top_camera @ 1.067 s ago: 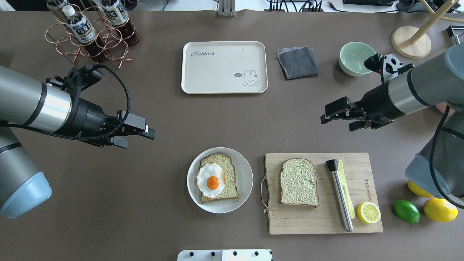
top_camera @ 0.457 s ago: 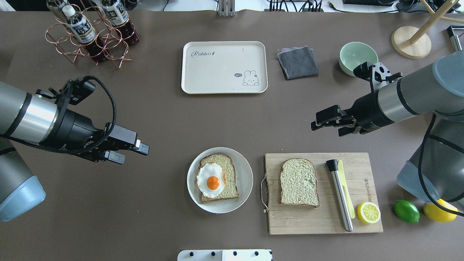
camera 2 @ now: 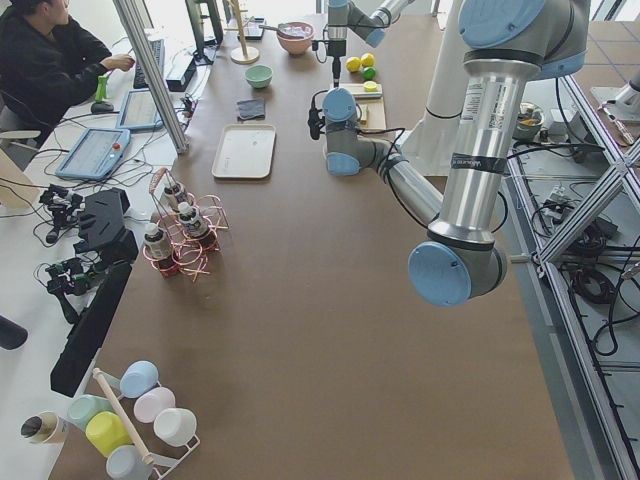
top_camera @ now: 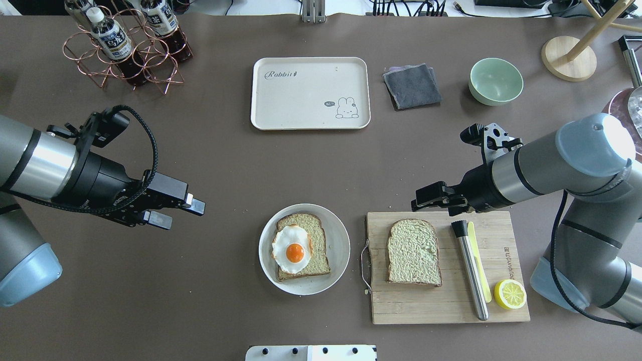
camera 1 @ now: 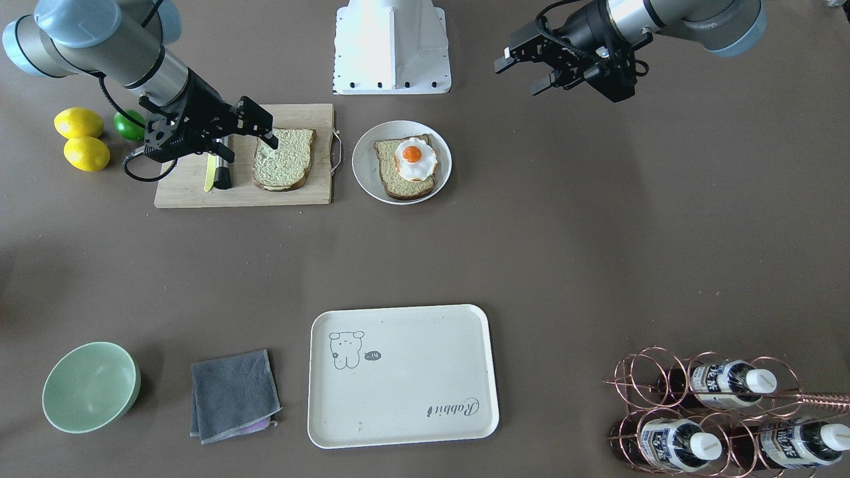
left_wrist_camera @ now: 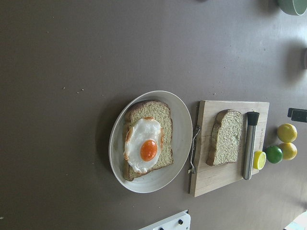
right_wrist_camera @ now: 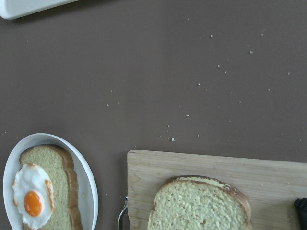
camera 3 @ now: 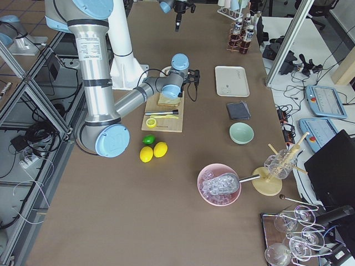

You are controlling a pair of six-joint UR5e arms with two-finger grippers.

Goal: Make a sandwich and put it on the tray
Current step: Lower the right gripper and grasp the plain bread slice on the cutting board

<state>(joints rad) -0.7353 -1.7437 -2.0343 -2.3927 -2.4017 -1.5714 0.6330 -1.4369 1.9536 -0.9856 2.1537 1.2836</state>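
One bread slice with a fried egg point(top_camera: 292, 248) on top lies on a round white plate point(top_camera: 336, 235); it also shows in the left wrist view point(left_wrist_camera: 163, 120). A second bread slice point(top_camera: 414, 252) lies bare on the wooden cutting board point(top_camera: 441, 306); it also shows in the right wrist view point(right_wrist_camera: 201, 206). The cream tray point(top_camera: 310, 93) is empty at the far middle. My right gripper point(top_camera: 424, 201) is open and empty, above the board's far edge near the bare slice. My left gripper point(top_camera: 180, 213) is open and empty, left of the plate.
A steel muddler point(top_camera: 471, 273), a yellow knife and a lemon half point(top_camera: 510, 294) lie on the board's right part. A grey cloth point(top_camera: 411, 85) and a green bowl point(top_camera: 495, 80) sit right of the tray. A bottle rack point(top_camera: 125, 45) stands far left. Lemons point(camera 1: 80, 123) and a lime sit beside the board.
My right gripper has moved in from the table's right, down and toward the cutting board's far edge. My left gripper has shifted slightly nearer and left. Nothing was picked up.
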